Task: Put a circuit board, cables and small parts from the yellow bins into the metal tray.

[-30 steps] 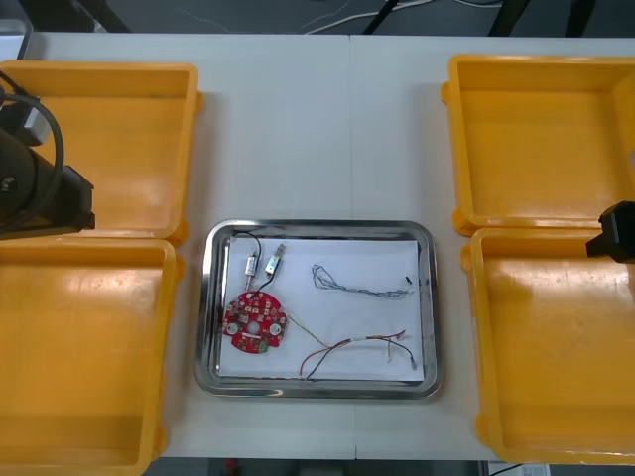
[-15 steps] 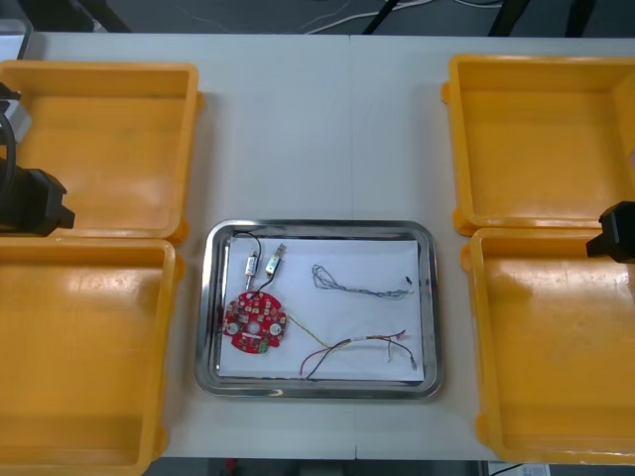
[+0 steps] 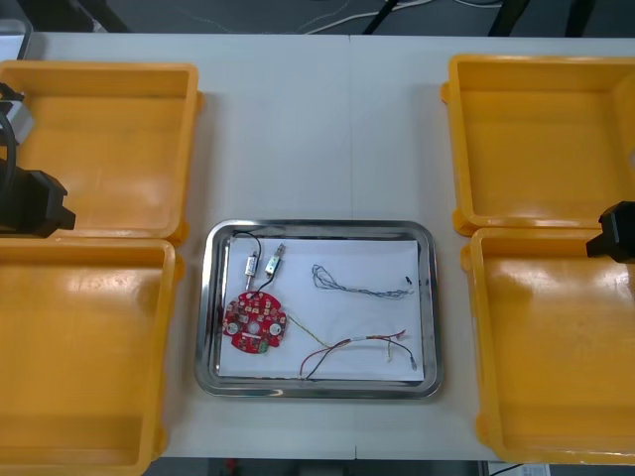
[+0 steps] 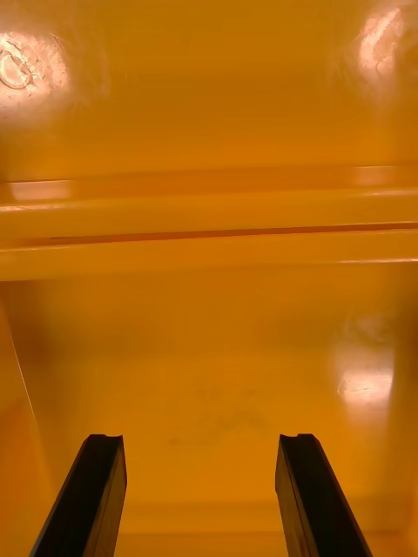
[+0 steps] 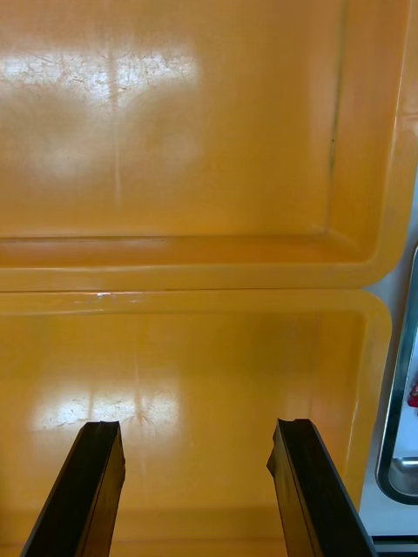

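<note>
While left tool (image 5: 197, 431) hangs over meeting rims of left yellow bins (image 3: 109, 149), fingers apart and gripping nothing, we read it as parked clear of the load. Both those bins look bare.

Metal tray (image 3: 319, 226) sits mid-counter (image 3: 317, 129), between the bin pairs, within either arm's reach. Inside it:
- circuit board (image 3: 255, 321) at left
- small metal parts (image 3: 262, 263) just beyond the board
- blue-white cable (image 3: 357, 288) and red and yellow cable (image 3: 357, 342) spread rightward

Right yellow bins (image 3: 541, 139) bare too. Right tool (image 4: 200, 439) over their shared rim, fingers apart, empty. We judge loading finished.

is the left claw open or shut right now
Open: the left claw has its fingers standing apart, nothing between them, above a yellow bin.
</note>
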Tool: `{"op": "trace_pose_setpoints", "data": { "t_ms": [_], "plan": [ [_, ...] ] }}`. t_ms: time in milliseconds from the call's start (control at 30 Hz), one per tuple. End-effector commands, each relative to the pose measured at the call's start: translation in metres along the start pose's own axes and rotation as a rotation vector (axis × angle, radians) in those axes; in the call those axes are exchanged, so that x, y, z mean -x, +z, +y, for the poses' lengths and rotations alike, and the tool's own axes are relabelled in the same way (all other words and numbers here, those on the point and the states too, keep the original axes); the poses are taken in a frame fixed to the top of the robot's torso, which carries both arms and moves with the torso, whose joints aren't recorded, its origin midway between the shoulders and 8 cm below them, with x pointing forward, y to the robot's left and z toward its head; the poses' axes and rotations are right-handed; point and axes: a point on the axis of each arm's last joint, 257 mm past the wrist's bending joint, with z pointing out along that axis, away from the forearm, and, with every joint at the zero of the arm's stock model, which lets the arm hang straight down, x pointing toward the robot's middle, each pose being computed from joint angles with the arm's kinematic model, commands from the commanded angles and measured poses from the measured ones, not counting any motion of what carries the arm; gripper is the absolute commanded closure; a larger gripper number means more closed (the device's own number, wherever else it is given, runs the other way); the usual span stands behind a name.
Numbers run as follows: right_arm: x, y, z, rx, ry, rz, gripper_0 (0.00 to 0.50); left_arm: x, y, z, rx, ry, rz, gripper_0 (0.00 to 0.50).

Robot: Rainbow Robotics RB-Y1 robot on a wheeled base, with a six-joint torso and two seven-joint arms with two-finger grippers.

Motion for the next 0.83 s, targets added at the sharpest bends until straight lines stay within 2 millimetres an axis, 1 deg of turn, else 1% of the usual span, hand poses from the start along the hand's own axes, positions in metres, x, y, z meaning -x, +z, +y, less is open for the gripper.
{"op": "trace_pose_setpoints", "data": {
  "t_ms": [33,367,833],
  "plan": [
    [0.0019,-0.0062,-0.0015,-0.002,-0.02,-0.024,0.0,0.0025,-0.0077,0.0189,0.044,0.004,-0.002,0.0],
    [0.0019,-0.0062,-0.0015,-0.002,-0.02,-0.024,0.0,-0.0055,-0.008,0.0258,0.068,-0.006,0.028,0.0],
    [0.0019,-0.0062,-0.0015,-0.002,-0.02,-0.024,0.0,-0.005,-0.0085,0.0276,0.073,-0.011,0.028,0.0]
  ]
}}
